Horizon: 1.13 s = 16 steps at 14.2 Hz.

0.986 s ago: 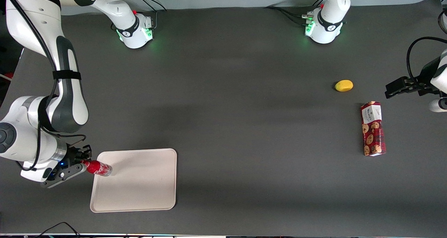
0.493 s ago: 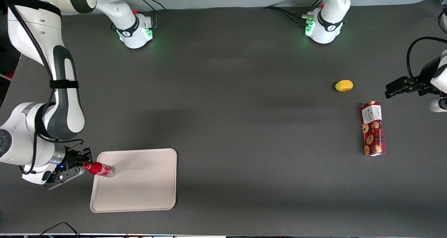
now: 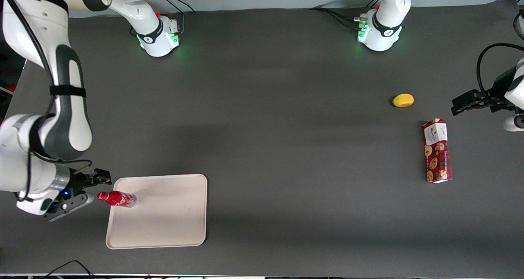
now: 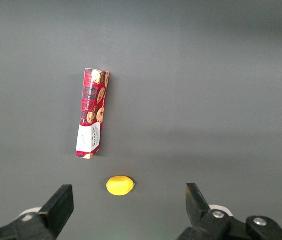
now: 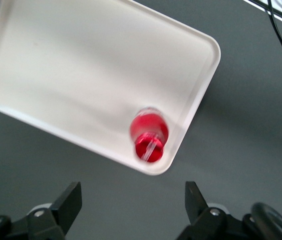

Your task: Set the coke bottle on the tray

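The coke bottle (image 3: 117,198), small and red with a red cap and a silvery base, stands upright on the cream-white tray (image 3: 168,217), close to the tray's corner nearest the working arm. In the right wrist view I look down on the bottle's cap (image 5: 148,145) on the tray (image 5: 81,75). My gripper (image 3: 95,189) is open and empty. It is above the table just off the tray's edge, beside the bottle's cap and apart from it. In the right wrist view the gripper (image 5: 131,200) has its fingers spread wide with only bare table between them.
A red cookie box (image 3: 437,150) lies flat toward the parked arm's end of the table, with a yellow lemon (image 3: 403,100) a little farther from the front camera. Both show in the left wrist view, the box (image 4: 92,113) and the lemon (image 4: 120,185). Cables (image 5: 275,20) run along the table edge.
My gripper let go of the bottle, opened and stayed just off the tray's edge. The bottle stayed standing on the tray.
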### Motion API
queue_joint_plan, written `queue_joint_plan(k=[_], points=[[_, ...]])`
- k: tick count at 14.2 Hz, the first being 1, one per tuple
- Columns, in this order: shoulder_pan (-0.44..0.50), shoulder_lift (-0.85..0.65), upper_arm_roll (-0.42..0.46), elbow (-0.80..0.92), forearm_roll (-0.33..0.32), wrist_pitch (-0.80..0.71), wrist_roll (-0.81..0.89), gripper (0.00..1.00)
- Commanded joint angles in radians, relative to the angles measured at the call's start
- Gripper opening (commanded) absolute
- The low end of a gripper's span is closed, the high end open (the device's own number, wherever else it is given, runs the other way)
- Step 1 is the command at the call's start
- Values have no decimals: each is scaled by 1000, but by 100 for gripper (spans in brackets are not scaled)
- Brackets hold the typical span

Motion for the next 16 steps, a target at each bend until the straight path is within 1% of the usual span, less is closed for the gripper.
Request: queue_joint_plan(k=[1,3,4,5,7,10,11,13,16], points=[[40,-165,3,-28,-58,-177,179,96],[43,-269,63,-74,-92,-279,299,98],[40,-341,86,-140,-109,-307,343,100],[40,-416,110,-218,-118,-305,382,100],[33,-561,166,-367,-173,-301,460,100],[31,-772,177,-603,-183,-237,495,100],[28,-813,177,-648,-199,-226,497,100],[25,-801,163,-621,-207,-238,505,100],[23,-718,155,-507,-207,-267,551,100]])
